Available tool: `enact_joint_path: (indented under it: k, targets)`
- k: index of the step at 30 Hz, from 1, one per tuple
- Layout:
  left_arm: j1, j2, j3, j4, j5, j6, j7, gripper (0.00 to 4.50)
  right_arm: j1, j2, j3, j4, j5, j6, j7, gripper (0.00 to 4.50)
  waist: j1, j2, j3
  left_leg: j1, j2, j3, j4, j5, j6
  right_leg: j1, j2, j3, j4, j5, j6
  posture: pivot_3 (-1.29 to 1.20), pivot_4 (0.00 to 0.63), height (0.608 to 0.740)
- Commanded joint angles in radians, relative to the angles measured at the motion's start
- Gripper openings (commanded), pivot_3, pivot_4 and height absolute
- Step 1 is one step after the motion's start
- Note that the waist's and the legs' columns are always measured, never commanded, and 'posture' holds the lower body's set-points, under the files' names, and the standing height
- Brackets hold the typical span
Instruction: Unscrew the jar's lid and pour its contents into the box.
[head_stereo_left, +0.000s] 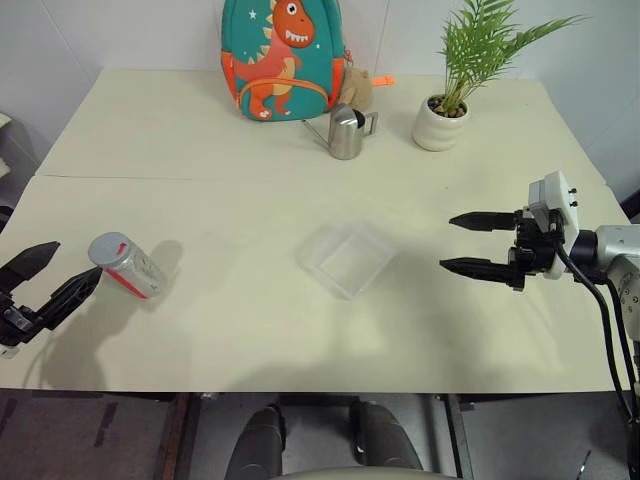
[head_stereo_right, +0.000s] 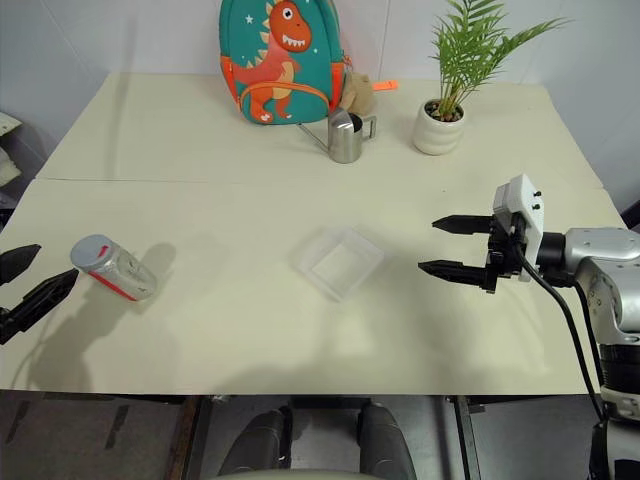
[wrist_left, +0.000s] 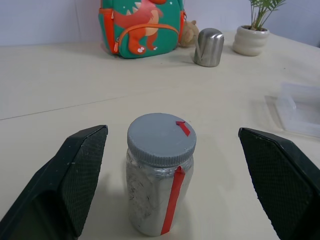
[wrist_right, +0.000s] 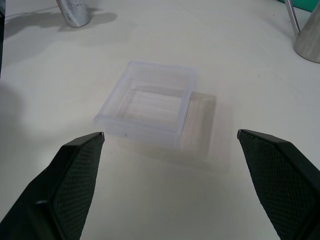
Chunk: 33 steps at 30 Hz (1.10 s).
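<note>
left hand (head_stereo_left: 38, 278) level, fingers spread, facing jar (head_stereo_left: 126, 265).

Cream table (head_stereo_left: 200, 130) bears jar (head_stereo_left: 127, 265), box (head_stereo_left: 346, 258), backpack (head_stereo_left: 283, 58), can (head_stereo_left: 346, 132), pot (head_stereo_left: 438, 124).

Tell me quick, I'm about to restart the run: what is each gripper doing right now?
Left gripper: open, holding nothing; the jar stands just ahead of it.
Right gripper: open, empty, pointed toward the box.

On the table (head_stereo_left: 200, 130), the jar (head_stereo_left: 128, 267) stands near the left front with the lid (wrist_left: 161, 136) on it, and the box (head_stereo_left: 346, 258) lies in the middle. Behind the box, a steel can (head_stereo_left: 346, 131) stands between a backpack (head_stereo_left: 283, 58) on its left and a potted plant (head_stereo_left: 442, 120) on its right.
</note>
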<state>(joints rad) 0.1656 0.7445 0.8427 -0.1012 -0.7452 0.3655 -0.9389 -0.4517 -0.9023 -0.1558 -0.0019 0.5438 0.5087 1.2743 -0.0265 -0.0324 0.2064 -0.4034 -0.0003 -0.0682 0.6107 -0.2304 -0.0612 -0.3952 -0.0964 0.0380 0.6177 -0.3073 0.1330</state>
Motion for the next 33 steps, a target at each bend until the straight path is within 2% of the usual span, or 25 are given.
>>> enact_joint_path:
  k: [1, 11, 18, 21, 29, 33]
  targets:
    - [-0.020, 0.002, 0.009, 0.007, -0.004, -0.038, 0.000, 4.46, -0.021, -0.016, -0.029, -0.027, 0.026, 0.005, 0.003, 4.50, 0.000, 0.000, 0.000, 0.000, 0.000, 0.000, 0.000, 0.000, 0.000, 0.000, 0.000, 0.000, 0.000, 0.000, 0.000, 0.00, 0.150, 0.740]
    - [0.022, -0.079, 0.017, -0.104, -0.018, -0.056, 0.065, 4.46, -0.090, 0.012, 0.026, -0.016, 0.036, 0.019, 0.026, 4.50, -0.001, 0.000, 0.000, 0.000, 0.001, 0.001, 0.000, 0.000, 0.000, 0.000, 0.001, 0.001, 0.000, 0.001, 0.002, 0.00, 0.150, 0.740]
    - [0.142, -0.259, 0.050, -0.344, -0.030, -0.089, 0.242, 4.46, -0.192, 0.067, 0.115, 0.049, 0.036, 0.010, 0.117, 4.50, 0.000, 0.000, 0.000, 0.000, 0.000, 0.002, 0.001, -0.001, 0.000, 0.000, 0.000, 0.003, -0.001, 0.003, 0.005, 0.00, 0.150, 0.740]
    - [0.210, -0.324, 0.046, -0.454, -0.040, -0.047, 0.359, 4.46, -0.241, 0.095, 0.145, 0.087, 0.023, 0.003, 0.135, 4.50, 0.000, 0.000, 0.000, 0.000, 0.000, 0.003, 0.002, -0.002, -0.001, 0.000, 0.000, 0.003, -0.001, 0.003, 0.005, 0.00, 0.150, 0.740]
    - [0.261, -0.442, -0.008, -0.503, 0.021, -0.092, 0.517, 4.46, -0.331, 0.143, 0.193, 0.197, -0.005, -0.032, 0.201, 4.50, 0.003, 0.000, 0.000, 0.001, 0.000, 0.003, 0.004, -0.001, 0.000, 0.002, 0.001, 0.003, -0.002, 0.001, -0.001, 0.00, 0.150, 0.740]
    - [0.228, -0.481, -0.055, -0.472, 0.087, -0.146, 0.572, 4.46, -0.342, 0.175, 0.178, 0.219, 0.015, -0.041, 0.222, 4.50, 0.002, 0.000, 0.000, 0.001, -0.001, 0.003, 0.004, -0.001, 0.000, 0.003, 0.001, 0.004, -0.005, 0.002, -0.002, 0.00, 0.150, 0.740]
